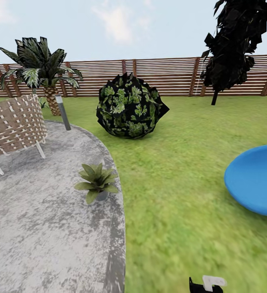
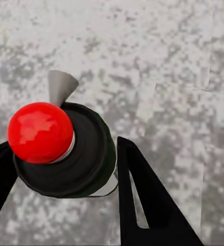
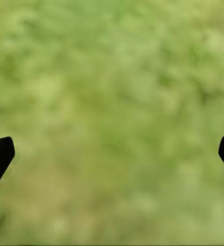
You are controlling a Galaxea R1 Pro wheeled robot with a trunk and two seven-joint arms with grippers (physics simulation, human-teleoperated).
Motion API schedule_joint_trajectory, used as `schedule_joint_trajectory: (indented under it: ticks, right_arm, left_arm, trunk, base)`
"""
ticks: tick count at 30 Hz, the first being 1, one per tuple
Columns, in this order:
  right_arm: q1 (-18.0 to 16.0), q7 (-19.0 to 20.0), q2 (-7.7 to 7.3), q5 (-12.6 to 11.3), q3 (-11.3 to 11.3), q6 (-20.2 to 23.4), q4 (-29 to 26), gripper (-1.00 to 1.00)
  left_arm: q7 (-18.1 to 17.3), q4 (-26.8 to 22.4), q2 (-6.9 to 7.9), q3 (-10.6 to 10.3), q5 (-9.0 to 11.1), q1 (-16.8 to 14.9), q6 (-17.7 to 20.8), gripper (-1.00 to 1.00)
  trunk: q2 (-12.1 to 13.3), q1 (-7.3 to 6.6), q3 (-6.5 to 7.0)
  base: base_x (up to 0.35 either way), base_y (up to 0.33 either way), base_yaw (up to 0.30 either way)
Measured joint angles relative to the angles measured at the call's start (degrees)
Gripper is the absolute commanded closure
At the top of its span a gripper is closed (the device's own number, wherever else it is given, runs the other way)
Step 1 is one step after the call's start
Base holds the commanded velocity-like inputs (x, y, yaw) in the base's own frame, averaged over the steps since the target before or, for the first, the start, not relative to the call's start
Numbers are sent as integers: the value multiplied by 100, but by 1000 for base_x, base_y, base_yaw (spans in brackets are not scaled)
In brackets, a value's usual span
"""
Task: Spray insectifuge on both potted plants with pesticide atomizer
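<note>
In the left wrist view my left gripper point(image 2: 63, 146) is shut on the pesticide atomizer point(image 2: 88, 154), seen from above. It has a dark round body, a red ball top and a grey cone nozzle point(image 2: 60, 87), and grey paving lies below it. One potted plant point(image 1: 96, 182), a low green rosette in a small grey pot, stands at the patio's right edge in the head view. The second potted plant is out of view. My right gripper point(image 3: 112, 154) is open over blurred green grass, nothing between its fingers.
The round grey patio point(image 1: 35, 228) carries a woven chair point(image 1: 13, 124) and a grey bollard lamp point(image 1: 62, 112). On the lawn point(image 1: 182, 211) stand a palm point(image 1: 43, 73), a broad-leaved bush point(image 1: 130, 106), a dark tree point(image 1: 235, 40) and a blue round object point(image 1: 257, 179). A slatted fence point(image 1: 166, 75) closes the back.
</note>
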Motion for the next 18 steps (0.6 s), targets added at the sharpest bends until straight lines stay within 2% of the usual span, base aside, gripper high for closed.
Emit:
schedule_joint_trajectory:
  ticks: [6, 18]
  right_arm:
    - [0, -1, 0, -1, -1, 0, 0, -100]
    - [1, -1, -1, -1, 0, 0, -1, -100]
  left_arm:
    - [0, 1, 0, 0, 3, 0, 0, 100]
    - [0, 1, 0, 0, 2, -1, 0, 100]
  trunk:
    - [0, 1, 0]
    - [0, 2, 0]
  base:
    - [149, 297, -38]
    - [71, 301, -226]
